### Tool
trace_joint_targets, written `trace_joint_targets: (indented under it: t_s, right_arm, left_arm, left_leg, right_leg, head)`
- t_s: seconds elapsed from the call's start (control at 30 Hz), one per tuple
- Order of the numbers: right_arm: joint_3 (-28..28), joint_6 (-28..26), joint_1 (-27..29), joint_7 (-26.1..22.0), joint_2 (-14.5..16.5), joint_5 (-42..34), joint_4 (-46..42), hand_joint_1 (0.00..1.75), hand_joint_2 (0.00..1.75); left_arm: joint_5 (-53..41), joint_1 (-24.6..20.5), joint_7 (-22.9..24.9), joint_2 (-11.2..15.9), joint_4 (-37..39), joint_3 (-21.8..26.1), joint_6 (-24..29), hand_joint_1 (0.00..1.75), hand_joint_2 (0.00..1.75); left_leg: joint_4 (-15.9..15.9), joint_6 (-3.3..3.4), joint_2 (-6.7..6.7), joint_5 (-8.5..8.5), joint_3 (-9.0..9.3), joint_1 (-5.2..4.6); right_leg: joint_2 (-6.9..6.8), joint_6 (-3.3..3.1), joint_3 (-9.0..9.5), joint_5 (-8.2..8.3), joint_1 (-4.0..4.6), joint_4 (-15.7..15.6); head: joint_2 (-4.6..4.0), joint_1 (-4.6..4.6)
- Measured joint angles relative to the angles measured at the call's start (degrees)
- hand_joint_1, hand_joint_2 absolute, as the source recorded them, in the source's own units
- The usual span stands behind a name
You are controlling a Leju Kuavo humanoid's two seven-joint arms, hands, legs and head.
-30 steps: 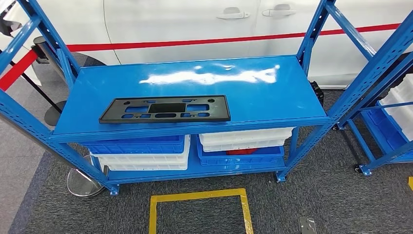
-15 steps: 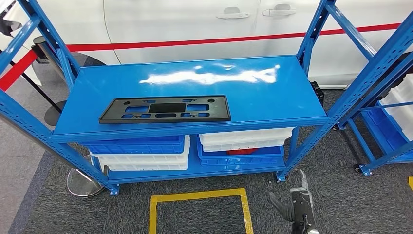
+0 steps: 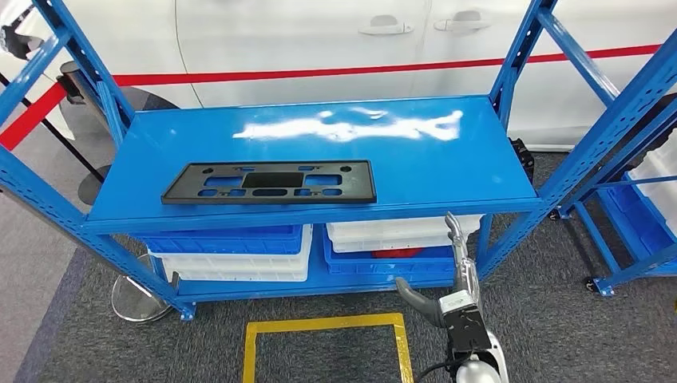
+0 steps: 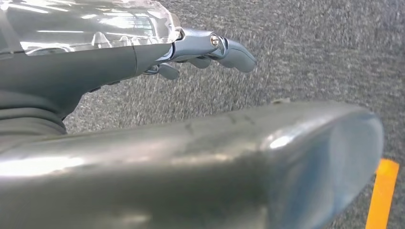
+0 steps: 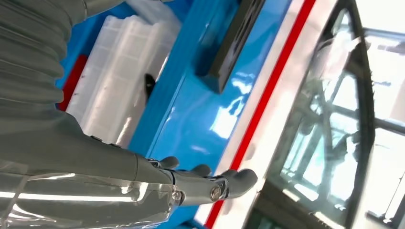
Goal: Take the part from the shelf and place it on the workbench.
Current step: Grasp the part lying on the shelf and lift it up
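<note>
— Where is the part?
— The flat black part (image 3: 270,183) lies on the blue shelf (image 3: 447,163), near its front edge.
— Does a hand hold it?
— No. The right hand (image 3: 451,275) is below the shelf's front edge, fingers spread, holding nothing. The left hand (image 4: 200,50) hangs over the grey carpet (image 4: 310,52), holding nothing too.

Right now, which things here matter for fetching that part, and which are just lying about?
For the job:
black part
blue shelf
right hand

Just lying about:
blue and white bins
yellow floor marking
white car
</note>
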Motion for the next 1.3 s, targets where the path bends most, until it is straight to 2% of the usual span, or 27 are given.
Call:
trace_joint_targets:
  t_s: [0.07, 0.13, 0.17, 0.2, 0.27, 0.3, 0.33, 0.37, 0.43, 0.47, 0.5, 0.57, 0.63, 0.67, 0.7, 0.77, 0.8, 0.83, 0.87, 0.93, 1.0, 1.07, 1.13, 1.17, 1.2, 1.27, 1.3]
  right_arm:
    - [2.51, -0.51, -0.52, 0.17, 0.01, 1.76, -1.64, 0.0, 1.75]
    - [4.7, -1.75, -1.17, 0.34, 0.04, 4.49, -2.95, 0.0, 1.75]
    - [5.71, -2.53, -1.58, 0.45, 0.1, 6.14, -3.51, 0.0, 1.75]
    - [6.64, -3.25, -1.96, 0.58, 0.19, 7.86, -4.0, 0.0, 1.75]
    - [8.41, -4.56, -2.59, 0.86, 0.43, 11.5, -4.65, 0.0, 1.75]
    - [9.22, -5.16, -2.88, 1.04, 0.54, 13.39, -4.87, 0.0, 1.75]
    - [9.99, -5.79, -3.25, 1.2, 0.63, 15.38, -5.08, 0.0, 1.75]
    - [10.69, -6.45, -3.71, 1.32, 0.75, 17.4, -5.35, 0.0, 1.75]
    - [12.11, -7.88, -5.02, 1.4, 1.18, 21.86, -5.88, 0.0, 1.75]
    - [12.89, -8.58, -5.71, 1.45, 1.43, 24.08, -6.04, 0.0, 1.75]
    - [13.67, -9.2, -6.32, 1.53, 1.63, 26.1, -6.11, 0.0, 1.75]
    - [15.35, -10.28, -7.42, 1.94, 1.83, 29.79, -6.11, 0.0, 1.75]
    - [17.35, -11.36, -8.85, 2.75, 1.93, 33.34, -6.05, 0.0, 1.75]
    - [18.47, -11.89, -9.67, 3.31, 1.97, 35.0, -5.94, 0.0, 1.75]
    - [19.59, -12.38, -10.41, 3.99, 1.99, 36.54, -5.66, 0.0, 1.75]
    - [21.69, -13.2, -11.51, 5.52, 2.01, 39.25, -4.32, 0.0, 1.75]
    - [22.67, -13.56, -11.89, 6.32, 2.05, 40.45, -3.26, 0.0, 1.75]
    - [23.58, -13.88, -12.23, 7.07, 2.13, 41.51, -2.01, 0.0, 1.75]
    - [24.47, -14.16, -12.62, 7.78, 2.28, 42.47, -0.66, 0.0, 1.75]
    - [26.14, -14.6, -13.63, 9.08, 2.79, 44.22, 2.24, 0.0, 1.75]
    - [27.7, -14.85, -14.83, 10.31, 3.55, 45.8, 5.49, 0.0, 1.75]
    - [29.07, -14.98, -15.84, 11.53, 4.34, 47.21, 9.11, 0.0, 1.75]
    - [30.15, -15.0, -16.58, 12.67, 5.19, 48.38, 12.71, 0.0, 1.75]
    - [30.59, -15.01, -16.96, 13.22, 5.69, 48.91, 14.47, 0.0, 1.75]
    - [31.04, -15.02, -17.37, 13.75, 6.23, 49.45, 16.28, 0.0, 1.75]
    - [31.86, -15.04, -18.15, 14.76, 7.22, 50.47, 20.06, 0.0, 1.75]
    - [32.25, -15.06, -18.45, 15.26, 7.64, 50.95, 22.08, 0.0, 1.75]
  left_arm:
    - [-0.81, -0.21, -0.54, -0.23, 0.13, 1.42, 0.34, 0.0, 0.0]
    - [-1.52, -0.28, -0.98, -0.51, 0.28, 2.58, 0.56, 0.0, 0.0]
    - [-1.85, -0.35, -1.19, -0.62, 0.36, 3.1, 0.69, 0.0, 0.0]
    - [-2.15, -0.46, -1.37, -0.71, 0.44, 3.57, 0.83, 0.0, 0.0]
    - [-2.74, -0.64, -1.66, -0.81, 0.58, 4.4, 1.09, 0.0, 0.0]
    - [-3.03, -0.66, -1.77, -0.88, 0.63, 4.8, 1.17, 0.0, 0.0]
    - [-3.37, -0.66, -1.9, -0.95, 0.68, 5.2, 1.25, 0.0, 0.0]
    - [-3.72, -0.66, -2.04, -1.03, 0.73, 5.57, 1.29, 0.0, 0.0]
    - [-4.43, -0.73, -2.29, -1.1, 0.81, 6.19, 1.43, 0.0, 0.0]
    - [-4.78, -0.82, -2.4, -1.14, 0.84, 6.39, 1.49, 0.0, 0.0]
    - [-5.05, -0.92, -2.5, -1.17, 0.86, 6.54, 1.55, 0.0, 0.0]
    - [-5.55, -1.02, -2.64, -1.29, 0.92, 6.74, 1.69, 0.0, 0.0]
    - [-6.02, -1.01, -2.74, -1.46, 1.02, 6.92, 1.86, 0.0, 0.0]
    - [-6.26, -1.06, -2.82, -1.53, 1.07, 7.01, 1.93, 0.0, 0.0]
    - [-6.52, -1.14, -2.9, -1.59, 1.1, 7.08, 1.99, 0.0, 0.0]
    - [-6.99, -1.28, -3.13, -1.65, 1.16, 7.15, 2.04, 0.0, 0.0]
    - [-7.24, -1.31, -3.24, -1.7, 1.2, 7.17, 2.04, 0.0, 0.0]
    - [-7.46, -1.32, -3.35, -1.75, 1.25, 7.18, 2.03, 0.0, 0.0]
    - [-7.7, -1.32, -3.45, -1.83, 1.33, 7.2, 2.01, 0.0, 0.0]
    - [-8.16, -1.36, -3.67, -1.97, 1.48, 7.23, 1.93, 0.0, 0.0]
    - [-8.66, -1.48, -3.89, -2.08, 1.59, 7.23, 1.75, 0.0, 0.0]
    - [-9.16, -1.59, -4.11, -2.11, 1.63, 7.24, 1.46, 0.0, 0.0]
    - [-9.62, -1.69, -4.32, -2.08, 1.66, 7.25, 1.22, 0.0, 0.0]
    - [-9.86, -1.74, -4.44, -2.05, 1.66, 7.25, 1.14, 0.0, 0.0]
    - [-10.12, -1.78, -4.54, -2.03, 1.66, 7.25, 1.04, 0.0, 0.0]
    - [-10.58, -1.81, -4.69, -2.02, 1.67, 7.25, 0.76, 0.0, 0.0]
    - [-10.83, -1.81, -4.75, -2.02, 1.67, 7.26, 0.53, 0.0, 0.0]
  left_leg:
    - [0.28, -0.63, -0.04, -0.12, -0.33, 0.02]
    - [0.85, -1.02, 0.04, -0.67, -0.5, 0.27]
    - [2.47, -1.09, 0.1, -1.73, -1.18, 0.33]
    - [5.21, -1.1, 0.16, -3.27, -2.45, 0.32]
    - [12.88, -0.95, 0.18, -6.59, -6.3, 0.17]
    - [15.72, -0.8, 0.18, -7.28, -7.84, 0.07]
    - [16.74, -0.53, 0.18, -6.89, -8.54, -0.05]
    - [15.46, -0.14, 0.18, -5.43, -8.16, -0.2]
    - [8.29, 1.0, 0.17, -1.37, -5.09, -0.71]
    - [4.86, 1.5, 0.19, -0.02, -3.65, -1.04]
    - [2.62, 1.85, 0.19, 0.67, -2.73, -1.35]
    - [1.43, 2.09, 0.16, 0.82, -2.48, -1.78]
    - [0.62, 2.37, 0.13, 1.31, -2.21, -1.55]
    - [0.1, 2.6, 0.17, 1.61, -1.99, -1.38]
    - [-0.34, 2.81, 0.22, 1.88, -1.81, -1.23]
    - [-0.54, 3.07, 0.25, 2.02, -1.83, -1.34]
    - [-0.5, 3.11, 0.24, 2.02, -1.88, -1.41]
    - [-0.45, 3.12, 0.22, 1.99, -1.9, -1.47]
    - [-0.37, 3.13, 0.19, 1.95, -1.89, -1.51]
    - [-0.09, 3.02, 0.14, 1.79, -1.84, -1.58]
    - [0.29, 2.63, 0.11, 1.57, -1.99, -1.82]
    - [0.34, 2.09, 0.12, 1.57, -2.15, -1.97]
    - [0.42, 1.49, 0.1, 1.44, -2.13, -1.92]
    - [1.31, 1.12, 0.11, 0.74, -2.48, -1.86]
    - [3.29, 0.74, 0.11, -0.54, -3.32, -1.75]
    - [10.33, -0.02, 0.14, -4.24, -6.61, -1.33]
    - [13.83, -0.33, 0.14, -5.56, -8.29, -1.12]
  right_leg:
    - [0.19, -1.44, -0.47, -0.37, 0.27, 0.48]
    - [0.12, -2.36, -0.54, -0.37, 0.41, 0.51]
    - [0.05, -2.74, -0.52, -0.33, 0.44, 0.45]
    - [-0.05, -3.02, -0.51, -0.33, 0.5, 0.39]
    - [-0.27, -3.37, -0.5, -0.42, 0.89, 0.39]
    - [-0.34, -3.49, -0.45, -0.48, 1.13, 0.4]
    - [-0.38, -3.59, -0.37, -0.54, 1.39, 0.4]
    - [-0.38, -3.68, -0.23, -0.59, 1.61, 0.4]
    - [-0.31, -3.78, 0.07, -0.7, 1.89, 0.35]
    - [-0.27, -3.68, 0.13, -0.72, 1.98, 0.33]
    - [-0.27, -3.46, 0.09, -0.68, 1.95, 0.27]
    - [-0.32, -2.78, -0.02, -0.5, 1.85, 0.0]
    - [-0.36, -2.09, 0.02, -0.61, 1.82, -0.04]
    - [-0.37, -1.82, -0.33, -1.26, 1.85, 0.82]
    - [-0.37, -1.61, -1.27, -2.54, 1.88, 2.85]
    - [-0.36, -1.35, -4.78, -5.95, 1.87, 9.84]
    - [-0.36, -1.27, -6.47, -6.96, 1.87, 13.04]
    - [-0.37, -1.23, -7.39, -6.91, 1.87, 14.6]
    - [-0.38, -1.28, -7.16, -5.7, 1.87, 13.85]
    - [-0.39, -1.68, -3.96, -1.63, 1.92, 6.89]
    - [-0.4, -2.26, -1.07, 0.62, 2.15, 0.59]
    - [-0.36, -2.74, -0.6, 0.73, 2.38, -0.79]
    - [-0.38, -3.32, -0.47, 1.05, 2.16, -1.24]
    - [-0.45, -3.63, -0.34, 1.23, 1.98, -1.54]
    - [-0.52, -3.89, -0.24, 1.39, 1.8, -1.82]
    - [-0.63, -4.1, -0.28, 1.47, 1.72, -1.92]
    - [-0.67, -4.1, -0.34, 1.46, 1.71, -1.89]
  head:
    - [0.0, -0.07]
    - [0.0, -0.17]
    - [0.0, -0.2]
    - [0.0, -0.25]
    - [0.0, -0.26]
    - [0.0, -0.26]
    - [0.0, -0.26]
    - [0.0, -0.26]
    - [0.0, -0.24]
    - [0.0, -0.22]
    - [0.0, -0.21]
    - [0.0, -0.2]
    - [0.0, -0.16]
    - [0.0, -0.15]
    - [0.0, -0.12]
    - [0.0, -0.1]
    - [0.0, -0.09]
    - [0.0, -0.09]
    - [0.0, -0.09]
    - [0.0, -0.08]
    - [0.0, -0.11]
    - [0.0, -0.14]
    - [0.0, -0.14]
    - [0.0, -0.23]
    - [0.0, -0.33]
    - [0.0, -0.49]
    - [0.0, -0.48]
